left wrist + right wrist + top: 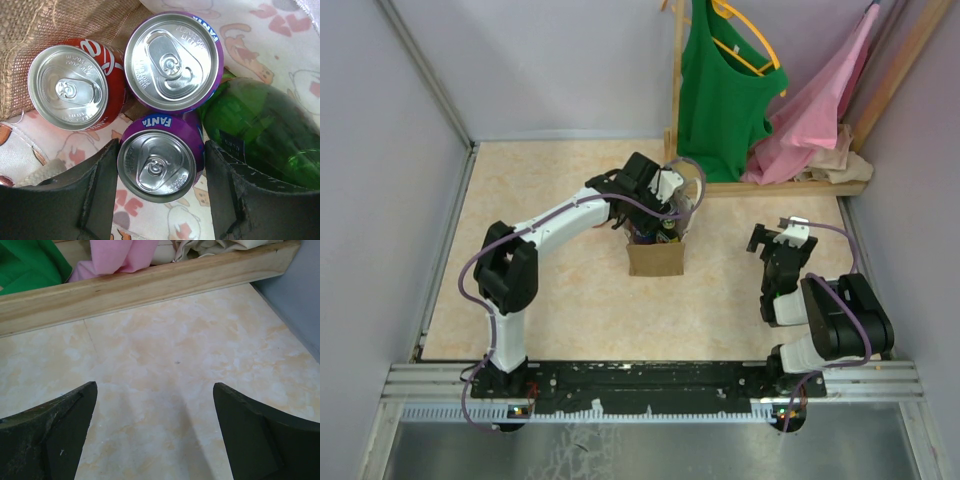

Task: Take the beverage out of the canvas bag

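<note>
Left wrist view: the left gripper [161,150] reaches down into the canvas bag [30,30], its two black fingers [95,190] apart, one on each side of a purple Fanta can [157,170]. They sit right at the can's sides, but I cannot tell whether they press it. Just beyond stands a second purple Fanta can [172,60], with a red Coca-Cola can [70,87] to its left and a green bottle [260,130] to the right. All are packed against each other. The bag has a coarse tan weave and a pale lining printed with pink cartoons [260,30].

From the top external view, the bag stands upright near the middle of the table [550,290], a beige marbled surface. The right gripper [778,236] hangs over bare table toward the right edge, fingers spread wide with nothing between them. At the far right corner a wooden rack [800,187] carries a green tank top [720,90] and a pink garment [825,100]. Pale lavender walls [560,60] close in the table.
</note>
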Available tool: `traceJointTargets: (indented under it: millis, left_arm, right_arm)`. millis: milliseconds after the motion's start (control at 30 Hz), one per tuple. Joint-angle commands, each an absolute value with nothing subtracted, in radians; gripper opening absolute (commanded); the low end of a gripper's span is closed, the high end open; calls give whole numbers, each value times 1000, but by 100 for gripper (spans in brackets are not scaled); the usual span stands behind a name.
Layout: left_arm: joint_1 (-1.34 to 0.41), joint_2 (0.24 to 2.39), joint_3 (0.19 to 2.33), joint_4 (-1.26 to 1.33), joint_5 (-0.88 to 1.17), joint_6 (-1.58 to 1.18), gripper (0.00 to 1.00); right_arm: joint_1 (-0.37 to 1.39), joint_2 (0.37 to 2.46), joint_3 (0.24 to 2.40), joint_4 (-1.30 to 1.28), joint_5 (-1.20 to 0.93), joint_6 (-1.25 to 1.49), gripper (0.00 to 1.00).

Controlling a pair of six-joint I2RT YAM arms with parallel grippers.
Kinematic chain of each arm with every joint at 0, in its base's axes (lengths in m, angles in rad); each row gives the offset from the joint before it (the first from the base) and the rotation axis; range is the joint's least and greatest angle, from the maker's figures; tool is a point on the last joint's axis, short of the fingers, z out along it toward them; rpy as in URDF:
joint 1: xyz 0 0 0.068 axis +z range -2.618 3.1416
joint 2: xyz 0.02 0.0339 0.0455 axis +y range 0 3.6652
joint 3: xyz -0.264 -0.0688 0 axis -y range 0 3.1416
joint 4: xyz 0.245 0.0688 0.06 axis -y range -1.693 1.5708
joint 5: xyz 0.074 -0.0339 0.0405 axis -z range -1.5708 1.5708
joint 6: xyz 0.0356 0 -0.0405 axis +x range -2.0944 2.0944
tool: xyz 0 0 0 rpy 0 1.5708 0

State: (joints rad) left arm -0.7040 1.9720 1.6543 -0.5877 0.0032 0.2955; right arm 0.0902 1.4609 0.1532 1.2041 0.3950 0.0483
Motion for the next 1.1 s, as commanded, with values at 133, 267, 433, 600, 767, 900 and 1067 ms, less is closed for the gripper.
traceJointTargets:
  millis: [133, 267, 433, 600, 767, 900, 1067]
  left_arm:
    - [-684, 1990, 1700, -653, -41, 312, 0]
    - [-684, 1976, 1756, -690, -36, 333, 0]
    - [-686, 1942, 1838, -724, -34, 352, 0]
    - [-689, 1875, 1859, -686, 17, 357, 0]
    - [-693, 1814, 1875, -641, 56, 366, 0]
    - [-693, 1808, 1950, -653, 82, 393, 0]
    - [-695, 1814, 2035, -663, 90, 421, 0]
  right_arm:
    - [84, 1453, 172, 1249, 402, 51, 99]
    - [84, 1453, 172, 1249, 401, 50, 99]
    - [84, 1453, 171, 1249, 401, 50, 99]
    - [84, 1452, 172, 1249, 401, 51, 99]
    - [84, 1453, 172, 1249, 401, 51, 99]
    - [84, 1453, 170, 1249, 401, 50, 99]
    - [84, 1453, 172, 1249, 402, 51, 99]
